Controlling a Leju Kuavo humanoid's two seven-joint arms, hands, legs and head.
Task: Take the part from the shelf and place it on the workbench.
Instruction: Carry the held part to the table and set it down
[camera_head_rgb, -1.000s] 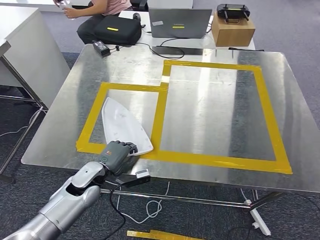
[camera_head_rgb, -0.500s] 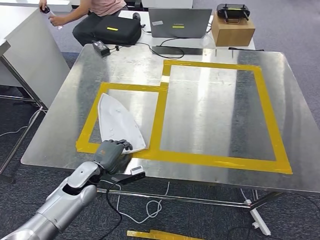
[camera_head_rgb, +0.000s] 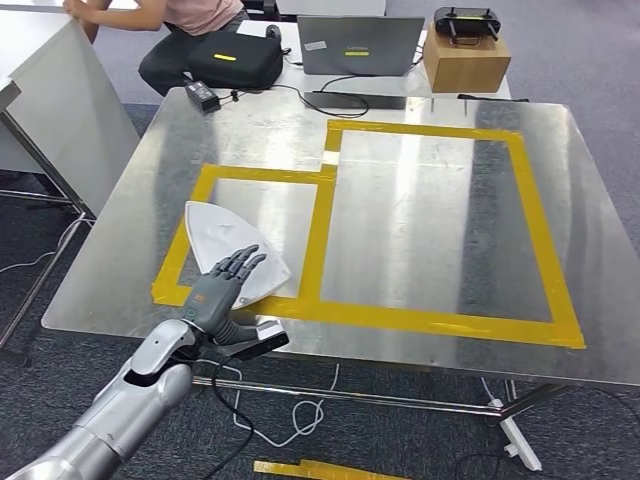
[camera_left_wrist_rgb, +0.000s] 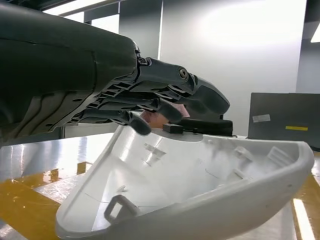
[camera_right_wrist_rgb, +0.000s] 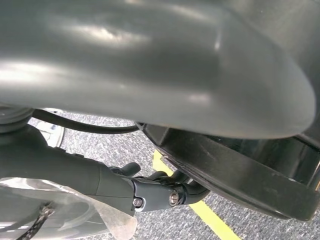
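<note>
On the steel desk (camera_head_rgb: 423, 200) the white part (camera_head_rgb: 219, 245) now lies in the small yellow-taped square, slid and turned toward the left tape since a second ago, and the left robot hand (camera_head_rgb: 223, 285) has lifted off it with fingers (camera_left_wrist_rgb: 181, 95) spread wide and holding nothing. The right robot hand (camera_right_wrist_rgb: 151, 192) hangs over the floor, fingers curled in. Farther off are a laptop (camera_head_rgb: 358, 45), a black bag (camera_head_rgb: 234, 60) and a cardboard box (camera_head_rgb: 464, 60).
</note>
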